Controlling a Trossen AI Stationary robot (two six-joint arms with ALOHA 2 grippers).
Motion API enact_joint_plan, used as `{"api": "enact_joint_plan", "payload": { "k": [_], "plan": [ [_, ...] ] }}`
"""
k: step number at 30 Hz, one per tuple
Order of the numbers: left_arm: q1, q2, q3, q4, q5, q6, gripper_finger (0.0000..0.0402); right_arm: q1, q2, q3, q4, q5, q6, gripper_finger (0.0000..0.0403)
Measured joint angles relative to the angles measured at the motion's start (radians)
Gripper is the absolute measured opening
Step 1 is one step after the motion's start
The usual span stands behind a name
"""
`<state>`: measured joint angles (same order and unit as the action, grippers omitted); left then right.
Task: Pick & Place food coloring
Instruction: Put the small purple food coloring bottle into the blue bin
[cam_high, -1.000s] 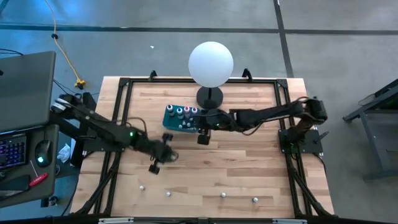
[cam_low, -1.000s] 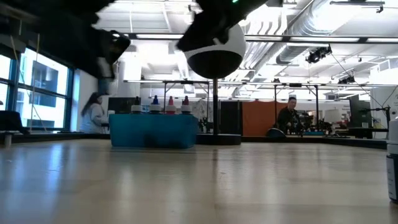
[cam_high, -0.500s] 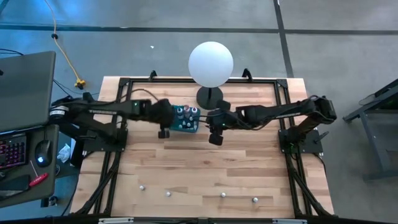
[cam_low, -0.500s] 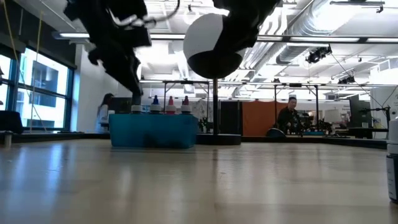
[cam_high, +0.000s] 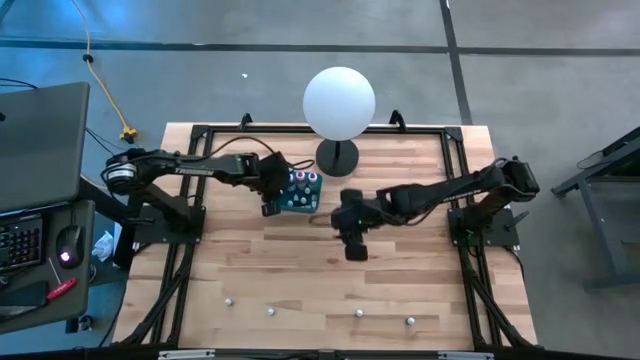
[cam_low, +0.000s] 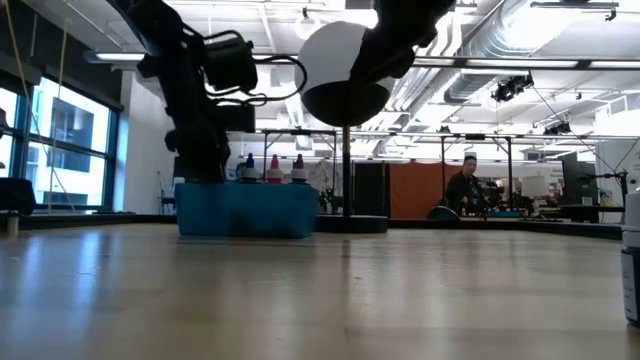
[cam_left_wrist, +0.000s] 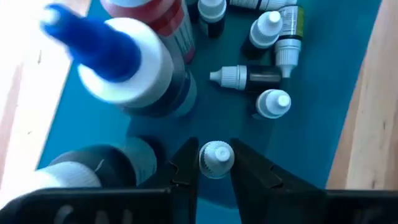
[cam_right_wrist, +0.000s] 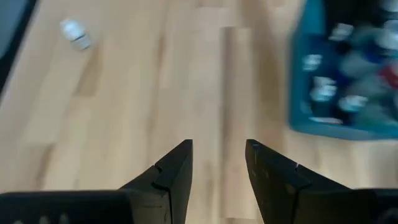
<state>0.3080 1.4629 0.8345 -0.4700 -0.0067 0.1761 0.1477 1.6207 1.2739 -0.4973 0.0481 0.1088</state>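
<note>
The wooden counter (cam_high: 300, 270) is pale plank, framed by black rails, and stands on a grey concrete floor. Beyond it the low view shows an open hall with ceiling ducts, strip lights, tall windows and a seated person (cam_low: 462, 190) far back. A white globe (cam_high: 339, 102) on a black stand sits at the counter's far edge.

Just beside it lies the teal tray (cam_high: 304, 204), holding the food coloring (cam_left_wrist: 266, 31): small pale bottles, some upright, some lying flat, along with bigger bottles, one blue-tipped (cam_left_wrist: 93, 43). Printing on the bottle labels is too blurred to read.

The left gripper (cam_left_wrist: 215, 163) reaches down into the tray from its left end; its fingers (cam_left_wrist: 185, 163) stand narrow, one on each side of a small white-capped bottle (cam_left_wrist: 216, 157), close to it, though contact cannot be told.

The right gripper (cam_right_wrist: 217, 163) hangs over bare wood nearer the front, apart from the tray, with its fingers spread and nothing between them.

Four small bottles stand in a row near the front edge, one at (cam_high: 409, 321).
</note>
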Motion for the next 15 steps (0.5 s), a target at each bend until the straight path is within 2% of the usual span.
{"api": "enact_joint_plan", "payload": {
  "k": [5, 9, 15],
  "plan": [
    [0.0, 0.043, 0.0, 0.027, -0.024, 0.003, 0.0075, 0.086, 0.017, -0.02, -0.001, -0.036, -0.027, 0.0142],
    [0.0, 0.055, 0.0, 0.026, -0.097, 0.003, 0.0108, 0.146, 0.018, -0.062, 0.002, -0.08, 0.013, 0.0142],
    [0.0, 0.055, 0.0, 0.028, -0.109, 0.003, 0.0157, 0.229, 0.019, -0.103, 0.057, -0.098, 0.106, 0.0142]
  ]
}}
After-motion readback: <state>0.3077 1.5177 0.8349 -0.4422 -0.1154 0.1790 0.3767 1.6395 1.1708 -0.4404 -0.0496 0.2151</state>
